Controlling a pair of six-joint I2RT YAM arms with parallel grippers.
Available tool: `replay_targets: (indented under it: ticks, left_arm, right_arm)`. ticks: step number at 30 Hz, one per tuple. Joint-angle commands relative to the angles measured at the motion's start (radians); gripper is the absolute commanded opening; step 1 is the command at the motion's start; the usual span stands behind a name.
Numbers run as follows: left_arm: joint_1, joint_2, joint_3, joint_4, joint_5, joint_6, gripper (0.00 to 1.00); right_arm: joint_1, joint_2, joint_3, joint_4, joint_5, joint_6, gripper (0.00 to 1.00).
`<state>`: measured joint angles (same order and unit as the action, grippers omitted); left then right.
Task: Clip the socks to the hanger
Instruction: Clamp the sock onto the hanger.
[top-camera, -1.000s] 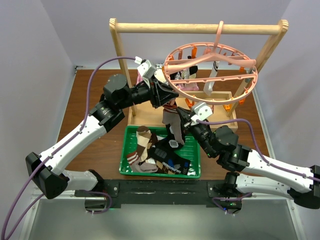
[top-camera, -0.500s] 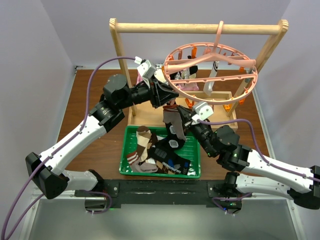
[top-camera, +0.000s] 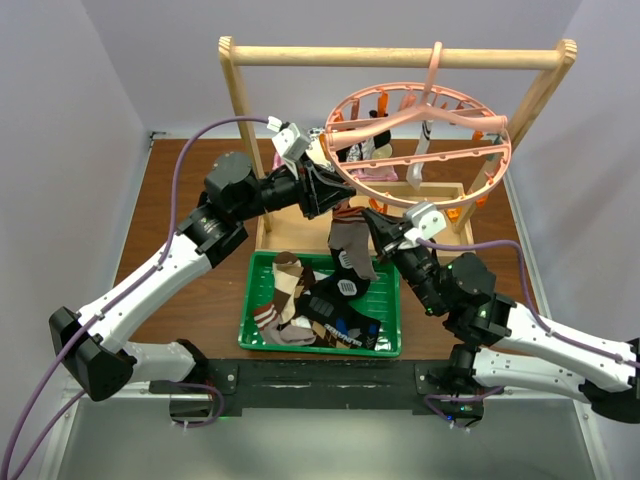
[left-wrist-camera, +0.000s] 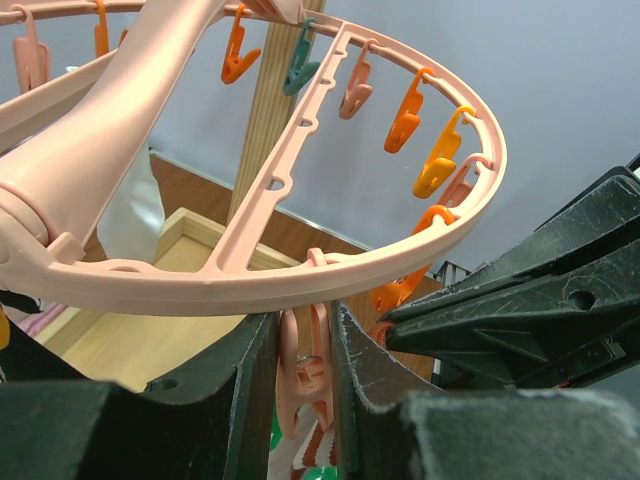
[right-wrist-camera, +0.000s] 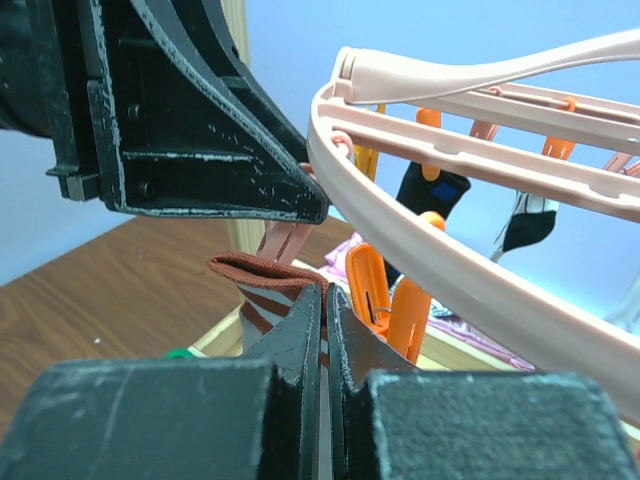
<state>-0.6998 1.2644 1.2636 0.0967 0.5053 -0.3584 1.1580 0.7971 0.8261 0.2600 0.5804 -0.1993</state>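
Between the left jaws: one pink clip (left-wrist-camera: 305, 375), squeezed from both sides, hanging from the near rim of the hanger (left-wrist-camera: 200, 288). Jaws clenched on it. Judged to be pressing it open, though its mouth is hidden below the jaws.

Right jaws: clamped tight on the cuff of a brown striped sock (right-wrist-camera: 262, 285). Cuff held up right under that same clip, just beneath the left jaws. Touching the clip or just short of it, cannot tell. Rest of the sock dangles straight down above the tray (top-camera: 258, 262).

Outward: hanger hooked over the top bar of the rack (top-camera: 400, 57), ring tilted, near side low. Far side of the ring already carries work: a black sock (top-camera: 372, 150) and a white sock (top-camera: 418, 170) hang from clips there. Maybe more behind, too crowded to count. Several orange clips (left-wrist-camera: 405, 118) along the rim bare.

Tray: a heap of socks (top-camera: 300, 305) waiting, several at least, striped, argyle, dark patterned.

Standing: early to middle, by my reckoning. A few hung, one at the clip and not yet shown bitten, a heap to go. Left for this one: cuff into the mouth, left jaws let go so the clip bites, then right jaws let go. After that the tray, sock by sock.
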Motion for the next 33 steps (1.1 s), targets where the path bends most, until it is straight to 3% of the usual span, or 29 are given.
replay_targets:
  ticks: [1,33]
  left_arm:
    - [0.003,-0.03,-0.009,0.015,0.05,-0.008,0.0]
    - [0.003,-0.037,-0.018,0.026,0.053,-0.013,0.0]
  right_arm:
    - [-0.004,0.011,0.028,0.062,-0.014,0.017,0.0]
    - [-0.004,0.09,-0.005,0.09,-0.045,0.057,0.0]
